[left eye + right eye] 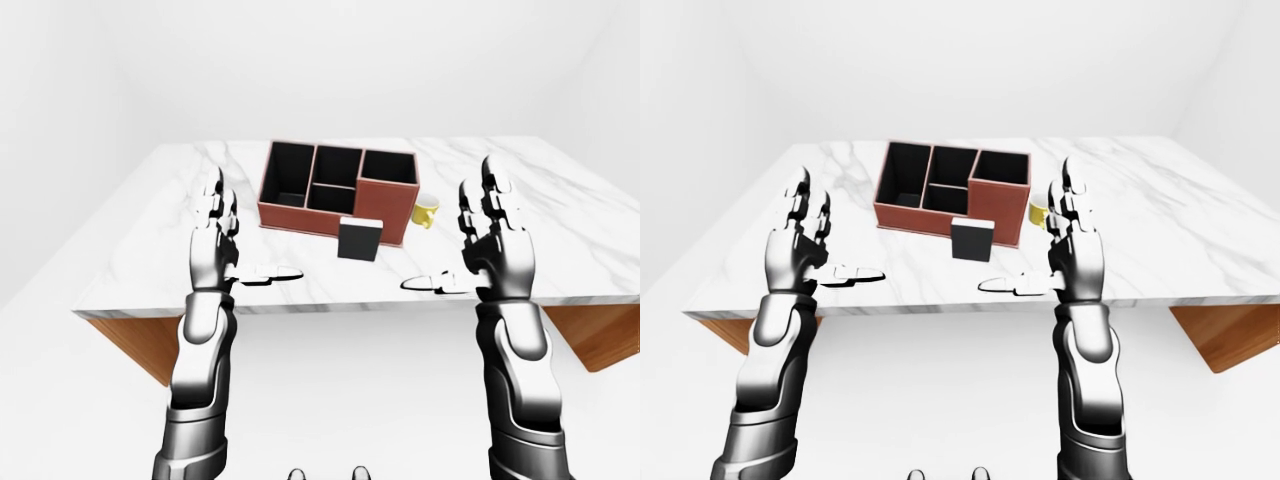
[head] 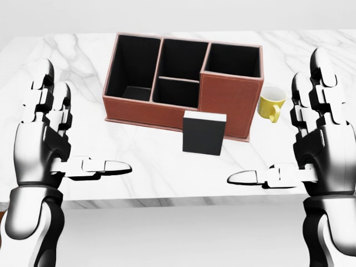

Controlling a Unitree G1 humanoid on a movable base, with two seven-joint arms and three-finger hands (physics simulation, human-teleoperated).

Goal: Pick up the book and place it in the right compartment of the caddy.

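Note:
A small black book (image 2: 203, 133) with a white top edge stands upright on the marble table (image 2: 167, 172), just below the caddy's right compartment in the head view. The red-brown caddy (image 2: 183, 83) has black compartments; its right compartment (image 2: 232, 60) is taller and looks empty. My left hand (image 2: 53, 139) is open at the left of the head view, thumb pointing inward. My right hand (image 2: 308, 139) is open at the right, thumb pointing inward. Both hands hover over the table's near edge, apart from the book.
A yellow mug (image 2: 272, 103) stands right of the caddy, close to my right hand. The table's near edge (image 1: 330, 305) runs across the eye views, with wooden supports (image 1: 140, 345) beneath. White floor and walls surround it.

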